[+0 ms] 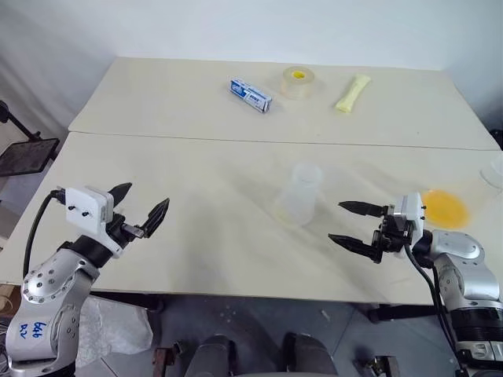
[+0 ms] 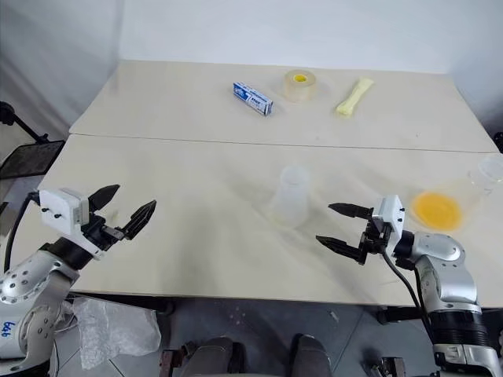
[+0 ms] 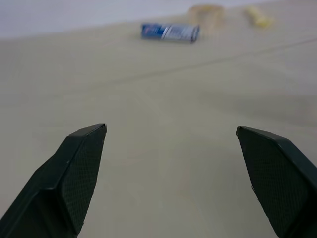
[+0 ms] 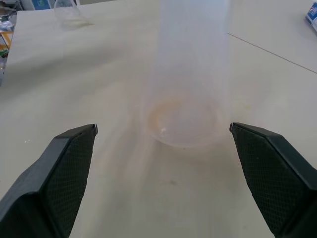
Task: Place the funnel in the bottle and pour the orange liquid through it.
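Note:
The translucent bottle (image 1: 300, 195) stands upright mid-table, its round mouth up. My right gripper (image 1: 335, 221) hangs open just right of it, level and aimed at it, with nothing between its fingers. From the right wrist view the bottle (image 4: 190, 89) sits a short way beyond the fingertips. The orange liquid (image 1: 446, 208) pools in a clear round-bodied vessel (image 2: 481, 179) near the table's right edge, behind that gripper. My left gripper (image 1: 147, 200) is open and empty over the near left of the table. A small clear cone-like thing (image 4: 67, 11) stands far across the table; I cannot tell if it is the funnel.
At the back of the table (image 1: 157, 157) lie a blue and white box (image 1: 251, 95), a tape roll with a yellow centre (image 1: 298, 82) and a pale yellow packet (image 1: 352, 93). A seam crosses the tabletop. A black stand (image 1: 23, 153) sits off the left edge.

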You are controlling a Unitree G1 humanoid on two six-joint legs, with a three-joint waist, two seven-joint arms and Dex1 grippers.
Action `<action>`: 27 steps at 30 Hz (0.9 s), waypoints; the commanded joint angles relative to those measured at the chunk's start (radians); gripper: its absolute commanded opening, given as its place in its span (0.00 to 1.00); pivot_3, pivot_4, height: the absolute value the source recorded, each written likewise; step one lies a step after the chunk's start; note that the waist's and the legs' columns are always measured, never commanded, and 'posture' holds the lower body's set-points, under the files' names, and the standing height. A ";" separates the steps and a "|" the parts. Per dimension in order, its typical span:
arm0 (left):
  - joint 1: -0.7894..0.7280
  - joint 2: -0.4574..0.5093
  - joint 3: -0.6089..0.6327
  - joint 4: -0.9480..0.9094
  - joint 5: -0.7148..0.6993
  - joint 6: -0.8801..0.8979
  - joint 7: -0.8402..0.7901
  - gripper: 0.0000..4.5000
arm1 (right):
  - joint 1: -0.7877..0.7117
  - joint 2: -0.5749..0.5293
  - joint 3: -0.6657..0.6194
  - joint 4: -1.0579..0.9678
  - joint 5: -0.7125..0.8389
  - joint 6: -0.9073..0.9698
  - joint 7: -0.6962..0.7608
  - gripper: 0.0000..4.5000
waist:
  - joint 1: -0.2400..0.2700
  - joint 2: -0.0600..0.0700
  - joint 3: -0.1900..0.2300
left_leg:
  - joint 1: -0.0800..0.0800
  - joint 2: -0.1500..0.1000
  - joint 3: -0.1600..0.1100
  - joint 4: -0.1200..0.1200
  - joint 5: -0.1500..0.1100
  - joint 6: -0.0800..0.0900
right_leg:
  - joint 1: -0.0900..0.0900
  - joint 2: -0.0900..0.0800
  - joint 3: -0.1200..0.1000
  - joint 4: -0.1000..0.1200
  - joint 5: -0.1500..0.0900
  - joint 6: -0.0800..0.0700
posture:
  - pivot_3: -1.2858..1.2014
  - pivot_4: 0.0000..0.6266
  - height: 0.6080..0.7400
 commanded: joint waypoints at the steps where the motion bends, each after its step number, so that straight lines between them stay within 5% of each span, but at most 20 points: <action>1: 0.048 -0.019 0.106 -0.103 0.008 0.109 0.124 0.99 | 0.002 -0.002 0.001 -0.045 0.012 0.013 0.004 1.00 | 0.000 0.000 0.000 | 0.000 0.000 0.000 0.000 0.000 0.000 | 0.000 0.000 0.002 0.000 0.000 0.000 | 0.52 0.24 1.00; 11: 0.007 -0.086 0.299 -0.122 -0.028 0.355 0.330 0.99 | -0.018 -0.012 0.022 -0.114 0.017 0.093 -0.010 1.00 | 0.003 0.000 0.000 | 0.000 -0.001 -0.001 0.000 0.000 0.000 | 0.000 0.001 0.009 0.000 0.000 0.000 | 0.52 0.24 1.00; 27: -0.116 0.024 0.169 0.153 0.026 0.393 0.252 0.99 | -0.020 -0.014 0.016 -0.175 0.016 0.148 -0.047 1.00 | 0.001 0.000 0.000 | 0.001 -0.001 0.000 0.000 0.000 0.000 | -0.001 0.002 0.010 0.000 0.000 0.000 | 0.52 0.24 1.00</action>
